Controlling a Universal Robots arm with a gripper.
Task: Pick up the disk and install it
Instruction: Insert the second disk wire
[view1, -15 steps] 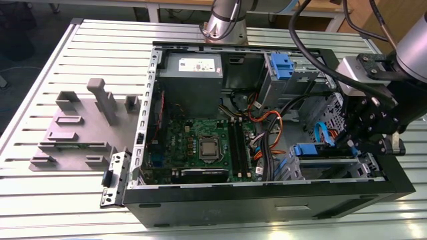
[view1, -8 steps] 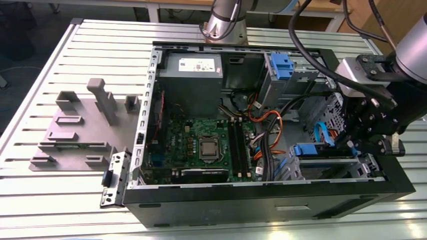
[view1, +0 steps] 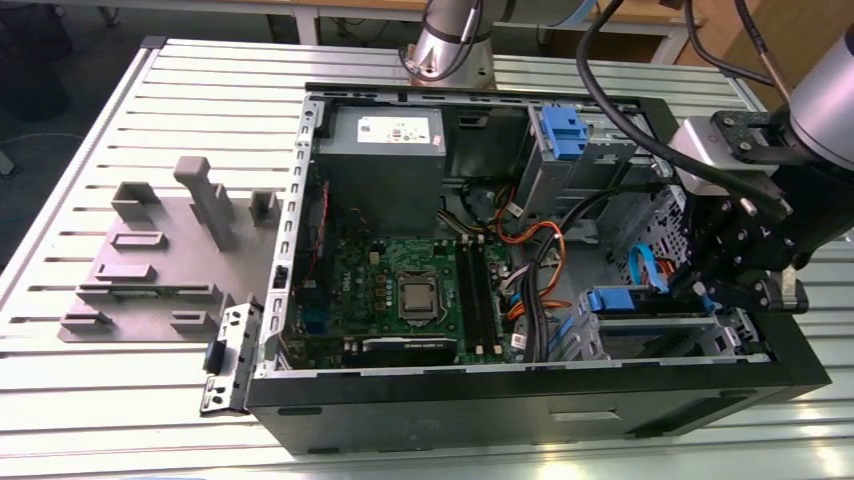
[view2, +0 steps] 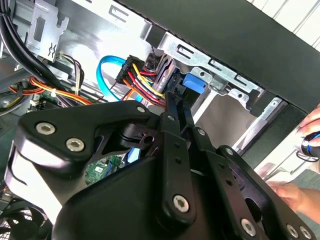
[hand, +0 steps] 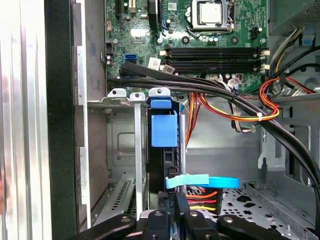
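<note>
I have the gripper (view1: 742, 262) down inside the open computer case (view1: 747, 385), at the drive bays near the case's front wall. The disk (hand: 163, 131) stands on edge in the drive cage (hand: 122, 150) straight ahead of my fingertips in the first wrist view, its blue carrier tab facing me and a light-blue data cable (hand: 200, 181) crossing just in front of the fingers. In that view the two fingers (hand: 165, 212) sit close together at the disk's near edge — I judge them closed on it, though the exact contact is hidden behind the linkage. I expect the drive to be stiff, dense and heavier than it looks, with smooth metal faces that could slip, so the flat sides just inside the plastic carrier are the place to clamp. The carrier's thin rails and tab seem likely to flex — not a spot to squeeze. Orange and yellow power wires (hand: 227, 112) run just beside my hand.
</note>
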